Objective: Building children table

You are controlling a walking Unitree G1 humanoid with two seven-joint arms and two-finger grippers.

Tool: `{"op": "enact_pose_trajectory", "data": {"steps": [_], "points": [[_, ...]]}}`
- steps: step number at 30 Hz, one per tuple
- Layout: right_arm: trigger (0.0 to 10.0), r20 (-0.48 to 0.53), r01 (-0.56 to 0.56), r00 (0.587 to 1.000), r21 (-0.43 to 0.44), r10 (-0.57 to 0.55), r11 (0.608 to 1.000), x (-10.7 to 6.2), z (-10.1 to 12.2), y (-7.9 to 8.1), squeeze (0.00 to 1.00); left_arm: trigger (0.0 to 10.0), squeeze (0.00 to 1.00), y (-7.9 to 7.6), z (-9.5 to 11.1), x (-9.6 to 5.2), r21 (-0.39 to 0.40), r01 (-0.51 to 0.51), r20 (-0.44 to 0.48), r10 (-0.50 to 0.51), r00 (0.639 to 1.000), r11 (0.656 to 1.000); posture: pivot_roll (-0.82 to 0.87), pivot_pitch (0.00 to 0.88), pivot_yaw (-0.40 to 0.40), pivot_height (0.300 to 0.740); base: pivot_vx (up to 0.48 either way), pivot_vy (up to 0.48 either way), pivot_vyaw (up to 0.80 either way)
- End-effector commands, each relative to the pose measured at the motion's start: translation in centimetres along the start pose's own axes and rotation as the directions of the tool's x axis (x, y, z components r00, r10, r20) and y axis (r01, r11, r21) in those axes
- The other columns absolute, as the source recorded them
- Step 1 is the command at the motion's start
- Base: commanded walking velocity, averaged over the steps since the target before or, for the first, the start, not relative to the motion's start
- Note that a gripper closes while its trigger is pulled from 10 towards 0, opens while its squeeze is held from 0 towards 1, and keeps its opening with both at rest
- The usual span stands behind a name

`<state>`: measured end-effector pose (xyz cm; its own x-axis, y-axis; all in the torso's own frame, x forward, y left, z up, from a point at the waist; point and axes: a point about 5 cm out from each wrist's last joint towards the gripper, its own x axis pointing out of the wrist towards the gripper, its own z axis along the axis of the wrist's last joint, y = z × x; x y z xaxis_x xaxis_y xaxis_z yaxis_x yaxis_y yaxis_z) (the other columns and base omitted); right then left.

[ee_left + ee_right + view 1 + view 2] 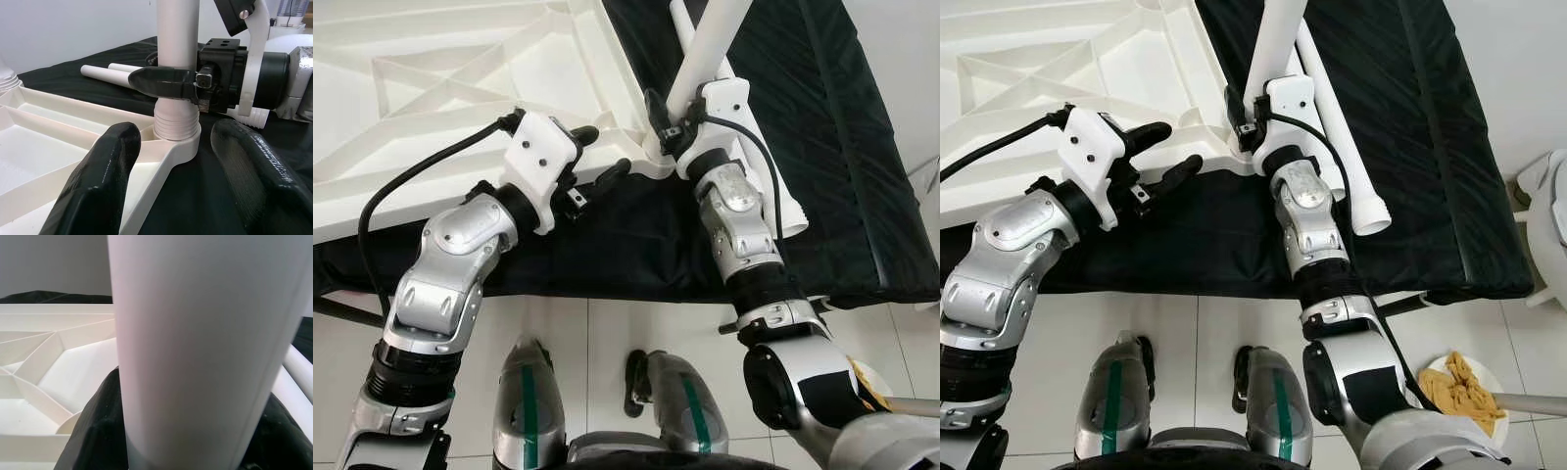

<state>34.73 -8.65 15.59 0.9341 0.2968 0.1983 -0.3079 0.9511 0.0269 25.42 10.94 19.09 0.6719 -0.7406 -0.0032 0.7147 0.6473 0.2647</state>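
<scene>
The white tabletop (460, 88) lies upside down on a black-covered bed (1430, 176), ribs up, with its corner socket (178, 139) at the near right. The right end effector (168, 82) is clamped on an upright white leg (1278, 39) seated in that socket. The left end effector (1163, 157), fingers apart, sits just left of the corner, and spare legs (1351, 166) lie to the right.

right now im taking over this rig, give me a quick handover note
Right hand: shut on a white leg standing upright in the corner socket of the upturned tabletop.
Left hand: open, empty, beside that corner.
Two spare legs lie on the black cloth.
Done: one leg standing in another corner, this one seated, or nearly.
Left: check it is tight, then fit the other legs.
</scene>
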Motion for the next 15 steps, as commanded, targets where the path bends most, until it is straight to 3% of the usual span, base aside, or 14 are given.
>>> {"op": "enact_pose_trajectory", "data": {"steps": [1, 15], "points": [[10.0, -0.125, 0.061, 0.990, 0.013, -0.059, 0.998, -1.05, -2.68, -0.77, 0.00, 10.0, 0.00, -0.18, 0.21, -0.06, -0.004, -0.025, 0.005, 0.025, 1.000, 1.000, 0.14, 0.105, -0.104, 0.740, 0.000, 0.000, 0.00], [10.0, -0.113, 0.204, 0.973, 0.001, -0.203, 0.979, -0.61, -2.88, -0.34, 0.00, 10.0, 0.00, -0.12, 0.30, -0.16, -0.003, -0.030, 0.006, 0.030, 1.000, 1.000, 0.14, 0.111, -0.102, 0.740, 0.000, 0.000, 0.00]]}}
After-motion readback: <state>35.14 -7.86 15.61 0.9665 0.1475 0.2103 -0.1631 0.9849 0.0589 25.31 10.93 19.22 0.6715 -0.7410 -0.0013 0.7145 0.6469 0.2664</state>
